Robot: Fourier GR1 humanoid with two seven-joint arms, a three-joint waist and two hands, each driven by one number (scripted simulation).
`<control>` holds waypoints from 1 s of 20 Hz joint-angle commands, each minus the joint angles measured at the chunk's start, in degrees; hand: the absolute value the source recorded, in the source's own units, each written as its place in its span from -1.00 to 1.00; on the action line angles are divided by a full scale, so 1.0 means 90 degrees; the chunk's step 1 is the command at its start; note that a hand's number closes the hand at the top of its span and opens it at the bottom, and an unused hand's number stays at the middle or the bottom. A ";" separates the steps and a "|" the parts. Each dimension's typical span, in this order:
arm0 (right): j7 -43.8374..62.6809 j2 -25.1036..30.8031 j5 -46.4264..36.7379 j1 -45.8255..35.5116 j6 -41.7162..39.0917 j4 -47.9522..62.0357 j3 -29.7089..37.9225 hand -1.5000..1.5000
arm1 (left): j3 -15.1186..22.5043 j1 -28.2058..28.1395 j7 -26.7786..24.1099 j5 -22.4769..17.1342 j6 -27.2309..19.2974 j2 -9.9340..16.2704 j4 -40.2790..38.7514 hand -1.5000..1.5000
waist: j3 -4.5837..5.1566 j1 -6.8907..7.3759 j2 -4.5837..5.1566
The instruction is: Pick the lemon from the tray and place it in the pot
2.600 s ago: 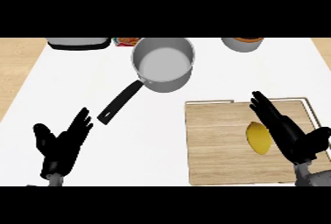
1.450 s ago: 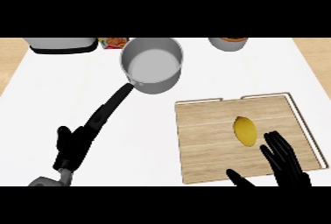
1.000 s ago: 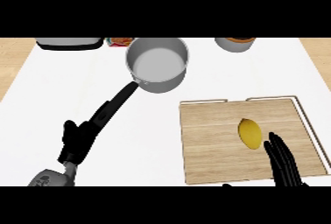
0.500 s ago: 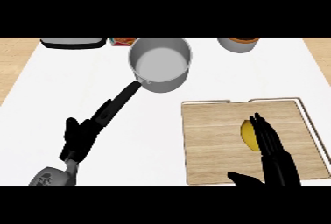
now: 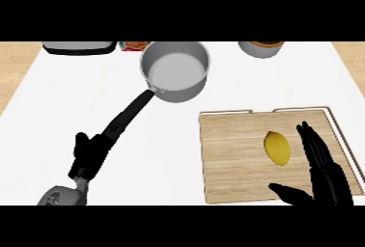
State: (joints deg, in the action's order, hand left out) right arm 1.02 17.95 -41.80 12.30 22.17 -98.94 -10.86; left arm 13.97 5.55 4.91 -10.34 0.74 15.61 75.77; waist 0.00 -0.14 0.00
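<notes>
Since 0.5 s ago my right robot hand (image 5: 324,176) has slid a bit right, off the lemon (image 5: 278,147), so the whole fruit shows now; little else has changed. Right robot hand comes in from the lower edge over the tray (image 5: 231,154), fingers straight and pressed together pointing up the view, just beside the lemon's right side, thumb spread out to the left below it; can't tell if the fingers touch it. Lemon lies on the tray's right half, long axis up-down, not held. Left robot hand (image 5: 89,154) sits at lower left, at the end of the pot's black handle (image 5: 128,116); fingers look curled, but can't tell if they wrap the handle. Pot (image 5: 175,71) stands on the white counter (image 5: 64,101), up-left of the tray, well apart from the lemon, inside bare. Along the far edge: dark tray (image 5: 78,47) at left, cup (image 5: 260,48) at right.
</notes>
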 commanded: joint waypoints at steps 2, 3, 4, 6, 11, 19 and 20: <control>-0.0842 -0.0029 0.0572 0.0261 -0.0127 0.0103 0.0351 -1.00 | -0.0204 0.0019 0.0378 0.0176 0.0108 -0.0187 0.0259 0.00 | -0.0001 -0.0003 -0.0004; -0.0658 0.0051 0.0777 -0.0294 -0.0583 0.0249 0.0395 -1.00 | -0.0345 0.0180 0.0240 0.0104 0.0223 -0.0087 0.0026 0.00 | 0.0000 0.0009 0.0000; -0.1477 0.0015 0.1237 -0.0105 -0.0353 0.0773 0.0408 -1.00 | -0.0224 0.0073 0.0136 0.0177 0.0184 -0.0092 0.0008 0.00 | -0.0004 0.0011 0.0002; -0.2036 0.0241 0.1800 -0.0017 -0.0628 0.0734 0.0696 -1.00 | -0.0268 -0.0013 0.0637 0.0022 0.0183 -0.0038 0.0562 0.00 | -0.0007 0.0021 -0.0008; -0.2817 -0.0200 0.2325 -0.0134 -0.0896 0.1177 0.0632 -1.00 | -0.0182 0.0089 0.0148 0.0325 0.0198 -0.0369 0.0048 0.00 | -0.0002 0.0001 -0.0001; -0.3378 -0.0438 0.2876 -0.1043 -0.1440 0.2764 0.1218 -1.00 | -0.0409 0.0101 0.0995 0.0436 0.0247 -0.0333 0.0764 0.00 | -0.0003 0.0034 -0.0003; -0.3626 -0.0384 0.3001 -0.1244 -0.1526 0.3201 0.1396 -1.00 | -0.0491 -0.0292 0.0205 0.0446 0.0464 -0.0259 0.0339 0.00 | -0.0002 0.0043 0.0003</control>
State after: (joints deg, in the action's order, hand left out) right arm -28.24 15.73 -17.02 4.36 10.02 -76.86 -0.13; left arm 10.44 5.95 8.70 -6.47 3.04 12.60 78.45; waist 0.24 0.01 -0.14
